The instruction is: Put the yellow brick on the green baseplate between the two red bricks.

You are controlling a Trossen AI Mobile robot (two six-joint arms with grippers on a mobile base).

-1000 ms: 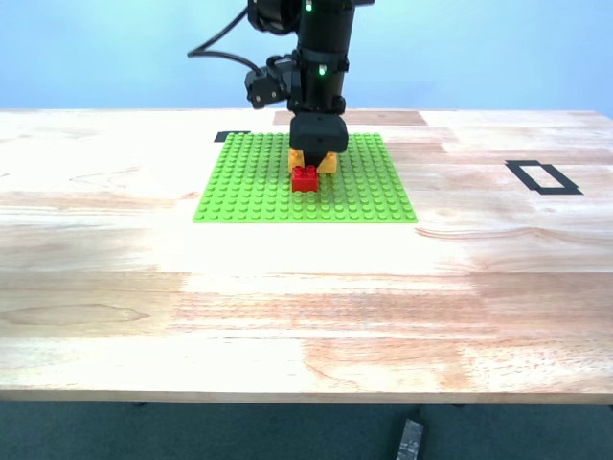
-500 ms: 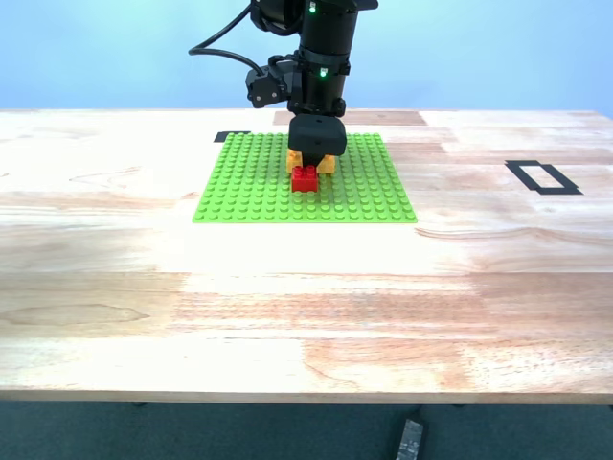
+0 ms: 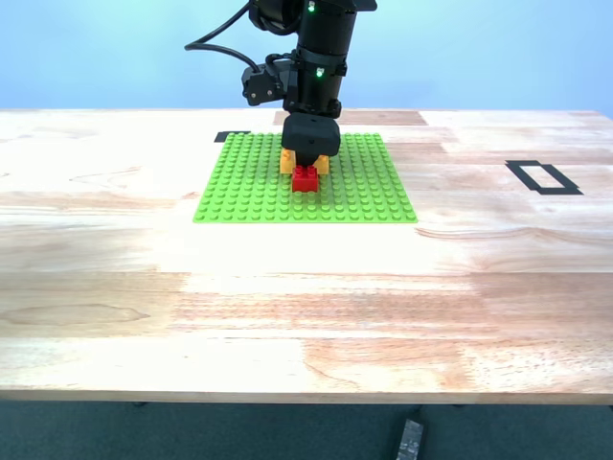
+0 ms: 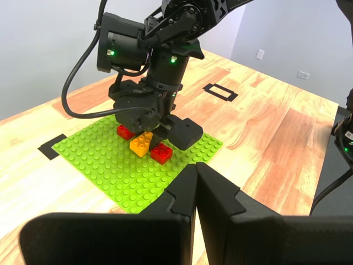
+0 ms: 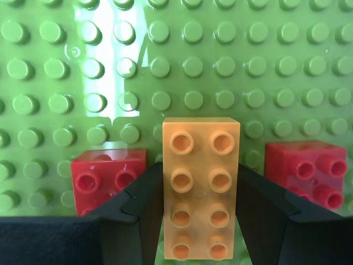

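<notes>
The green baseplate (image 3: 249, 196) (image 4: 105, 165) (image 5: 193, 55) lies flat on the wooden table. The two red bricks (image 5: 107, 176) (image 5: 306, 171) stand on it with a gap between them. My second gripper (image 5: 201, 221) (image 3: 308, 153) (image 4: 150, 130) is shut on the yellow brick (image 5: 201, 182) (image 4: 142, 143) and holds it in that gap, its fingers (image 5: 138, 204) along the brick's long sides. I cannot tell whether the brick rests on the studs. The exterior view shows only one red brick (image 3: 305, 178), in front of the yellow brick (image 3: 286, 161). My first gripper (image 4: 195, 171) is shut on nothing, well back from the plate.
A black tape rectangle (image 3: 542, 177) (image 4: 220, 92) marks the table toward the exterior view's right. A short black tape mark (image 3: 233, 136) (image 4: 49, 148) sits at the plate's far corner. Bare wood stretches from the plate to the near table edge.
My second gripper has shifted the yellow brick slightly toward the exterior view's left, over the red brick. The baseplate and red bricks have not moved.
</notes>
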